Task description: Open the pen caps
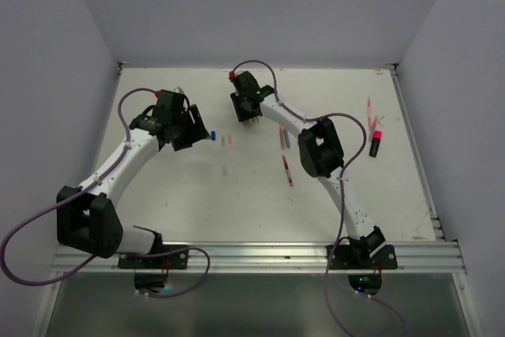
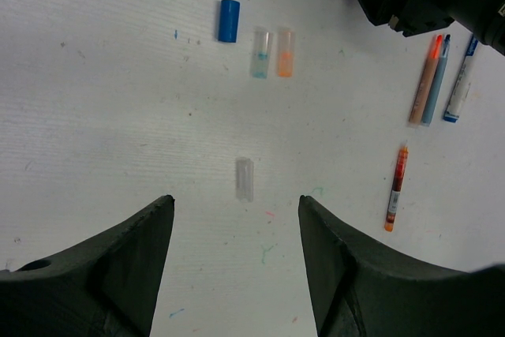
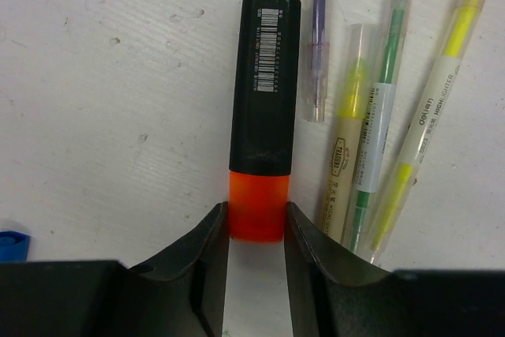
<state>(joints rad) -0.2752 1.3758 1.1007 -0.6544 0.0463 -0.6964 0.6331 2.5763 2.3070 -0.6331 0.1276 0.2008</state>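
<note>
A stubby black highlighter [image 3: 264, 76] lies on the white table [image 3: 102, 100] with its orange cap [image 3: 256, 195] toward me. My right gripper [image 3: 256, 215] is shut on that orange cap, one finger pressed against each side. In the top view the right gripper [image 1: 246, 110] is at the table's far middle and hides the highlighter. My left gripper [image 2: 236, 199] hangs open above the table, holding nothing. Loose caps lie ahead of it: a blue cap [image 2: 228, 20], a clear blue-tinted cap [image 2: 260, 54], a clear orange-tinted cap [image 2: 285, 53] and a clear cap [image 2: 245, 179].
Beside the highlighter lie a purple pen [image 3: 317, 45] and three yellow and green highlighter pens [image 3: 379, 116]. A red pen [image 2: 396, 187] and three slim pens [image 2: 436, 79] lie right of the left gripper. A pink highlighter [image 1: 375, 141] and pens [image 1: 369, 108] sit at the far right.
</note>
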